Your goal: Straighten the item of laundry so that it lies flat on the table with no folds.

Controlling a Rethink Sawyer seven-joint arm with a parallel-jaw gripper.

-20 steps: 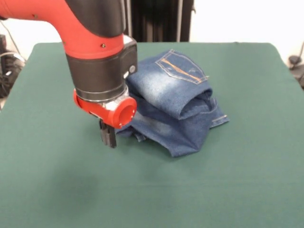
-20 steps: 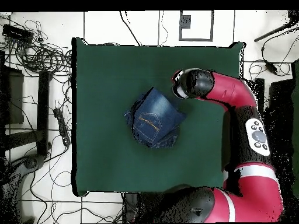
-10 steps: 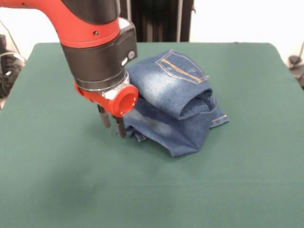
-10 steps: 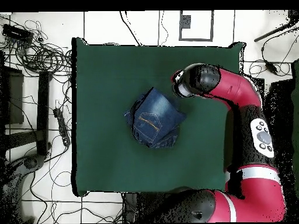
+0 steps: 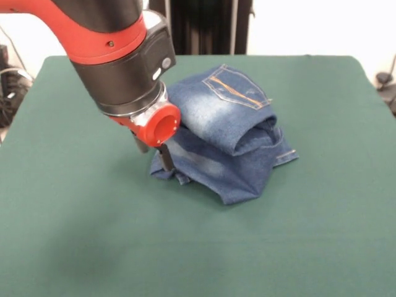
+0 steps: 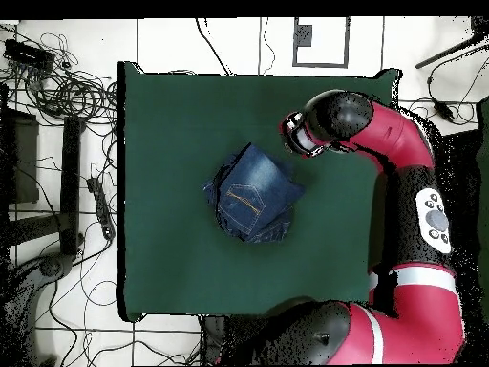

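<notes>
The near stretch of the table (image 5: 198,260) is bare green cloth, and nothing there has been laid out yet. Just beyond it sits the jeans (image 5: 226,142), still a compact bundle near the table's middle rather than a flat garment. Their nearest part is a lower layer of denim that juts toward the camera as a blunt corner, with a hem edge poking out at the side away from the arm.

At the bundle's near corner on the arm side, the claw (image 5: 153,154) reaches down under the red wrist collar. Two dark fingers (image 5: 166,159) show with a gap between them, so it looks fully open; one finger stands at the very edge of the denim, the other just off the cloth over the table. I cannot tell whether any fabric lies between them, and nothing appears lifted or pulled.

Farther back, a thick rolled fold lies across the top of the jeans, and on its far side a back pocket with orange stitching faces up. The overhead view agrees: the jeans form a small, rumpled square with the wrist beside one corner.

By my reading the task is barely begun: a first grasp is being set up, and every fold still has to be drawn out.
</notes>
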